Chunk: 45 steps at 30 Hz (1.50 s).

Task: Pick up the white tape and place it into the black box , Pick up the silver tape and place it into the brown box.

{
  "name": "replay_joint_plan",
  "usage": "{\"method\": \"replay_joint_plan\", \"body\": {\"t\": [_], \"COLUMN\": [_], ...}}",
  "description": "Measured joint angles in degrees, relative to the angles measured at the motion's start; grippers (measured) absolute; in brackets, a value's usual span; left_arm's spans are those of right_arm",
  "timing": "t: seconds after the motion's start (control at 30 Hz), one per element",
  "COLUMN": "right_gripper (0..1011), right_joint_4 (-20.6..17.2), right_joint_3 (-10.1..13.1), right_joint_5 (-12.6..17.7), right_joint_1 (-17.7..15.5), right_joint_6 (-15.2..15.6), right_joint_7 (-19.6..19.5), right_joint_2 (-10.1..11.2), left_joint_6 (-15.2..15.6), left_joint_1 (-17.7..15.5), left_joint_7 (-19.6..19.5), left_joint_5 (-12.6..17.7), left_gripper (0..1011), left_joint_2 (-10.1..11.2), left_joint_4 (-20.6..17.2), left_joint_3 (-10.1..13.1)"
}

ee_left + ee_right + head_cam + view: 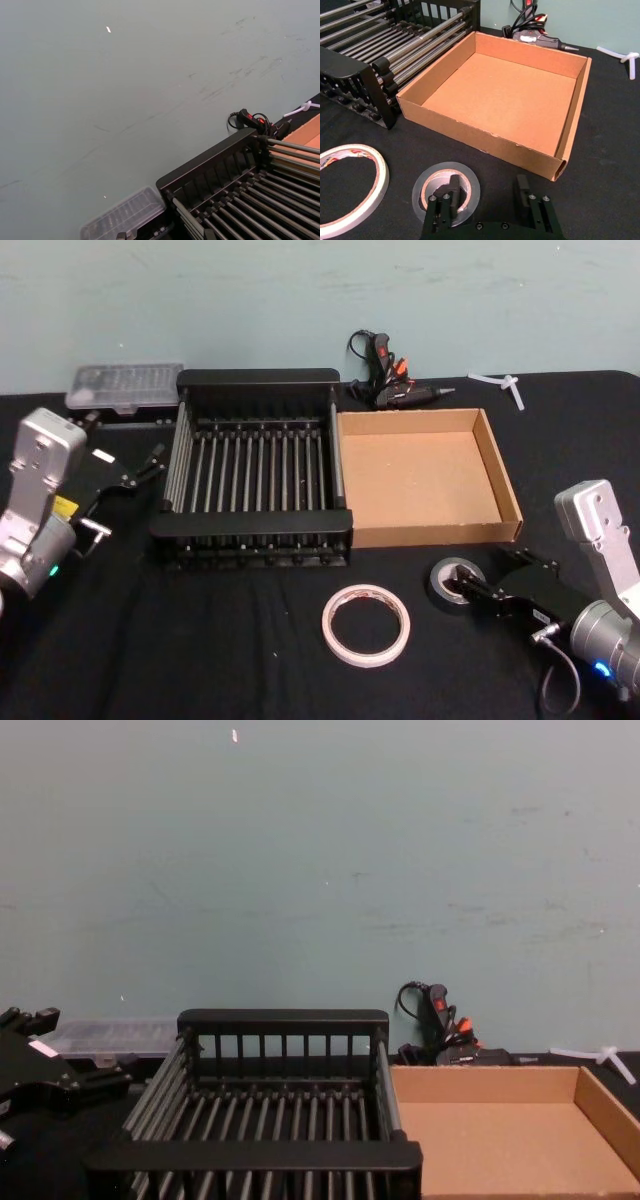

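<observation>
**Q:** Where is your pincer, and what is it doing?

**A:** My right gripper (487, 192) sits low at the silver tape (455, 581). The jaws are apart: one finger (454, 186) stands inside the pale core, the other outside the wall at the roll's 3 o'clock. Nothing is clamped yet. My left gripper (150, 465) is parked at 9 o'clock of the black box (255, 388), fingers spread.

**Q:** Where does the roll lie?

**A:** Flat on the table, hole axis straight up, near the brown box (505, 485) and off its front wall at 6 o'clock. The white tape (366, 624) lies flat at the roll's 8 o'clock, apart from it.

**Q:** How will it handle?

**A:** I judge it stiff, fairly light and slightly slick on its outer wrap. Pinching one wall between core and outside should hold; a shallow bite might let it tilt.
</observation>
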Motion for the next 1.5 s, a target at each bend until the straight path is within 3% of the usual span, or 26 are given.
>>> {"method": "replay_joint_plan", "body": {"t": [0.53,0.63,1.07,1.5], "right_gripper": [201,146,143,143], "right_joint_4": [-0.01,-0.01,-0.01,-3.58], "right_joint_3": [0.00,0.00,0.00,1.97], "right_joint_5": [0.09,0.10,0.10,0.79], "right_joint_1": [0.00,0.00,0.00,-2.22], "right_joint_6": [-0.07,-0.09,-0.09,-1.40], "right_joint_7": [-0.02,-0.03,-0.03,4.24], "right_joint_2": [0.03,0.03,0.03,1.18], "left_joint_6": [0.00,0.00,0.00,0.00], "left_joint_1": [0.00,0.00,0.00,0.00], "left_joint_7": [0.00,0.00,0.00,0.00], "left_joint_5": [0.00,0.00,0.00,0.00], "left_gripper": [1001,1001,1001,1001], "left_joint_2": [0.00,0.00,0.00,0.00], "left_joint_4": [0.00,0.00,0.00,0.00], "left_joint_3": [0.00,0.00,0.00,0.00]}}
